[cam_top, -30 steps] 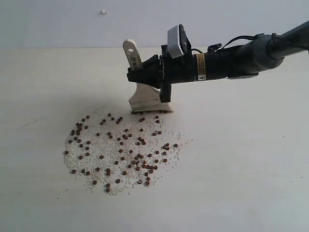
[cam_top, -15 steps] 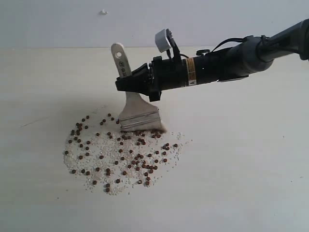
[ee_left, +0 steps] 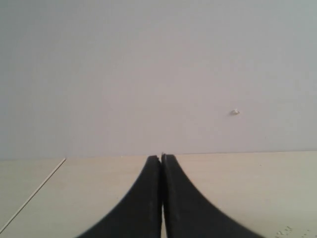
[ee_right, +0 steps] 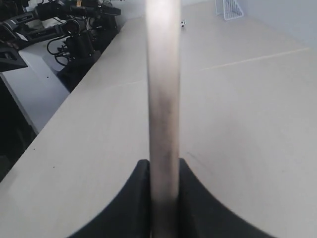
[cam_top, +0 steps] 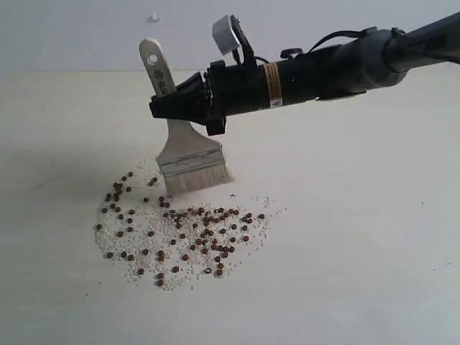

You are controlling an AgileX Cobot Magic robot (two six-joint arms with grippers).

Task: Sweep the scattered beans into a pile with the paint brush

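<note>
Pale wood makes up the table (cam_top: 359, 259), on which the beans (cam_top: 188, 231) are spread in a loose oval patch and mixed with fine whitish grains (cam_top: 154, 237). The beans are scattered rather than heaped. A somewhat denser band is seen along the patch's 12 o'clock side, just at 6 o'clock of the brush head.

The paint brush (cam_top: 183, 140) is held at the 12 o'clock edge of the patch, head down. Its wooden handle (cam_top: 154, 65) is leaned toward 11 o'clock, and a hole is seen at the handle's end. The silver ferrule (cam_top: 188, 162) is set above the whitish bristles (cam_top: 200, 180), whose tips are lifted clear of the table over the patch's edge.

The handle is pinched at mid-length by the right gripper (cam_top: 164, 108), whose arm is extended in from 2 o'clock. In the right wrist view the handle is seen clamped between the two black fingers (ee_right: 136, 198) and projecting straight out from them.

The left gripper (ee_left: 161, 159) is shown in its wrist view with its jaws pressed together and nothing caught between them. It is pointed across the table toward a pale wall (ee_left: 148, 74), on which a small white object (ee_left: 236, 112) is fixed.
</note>
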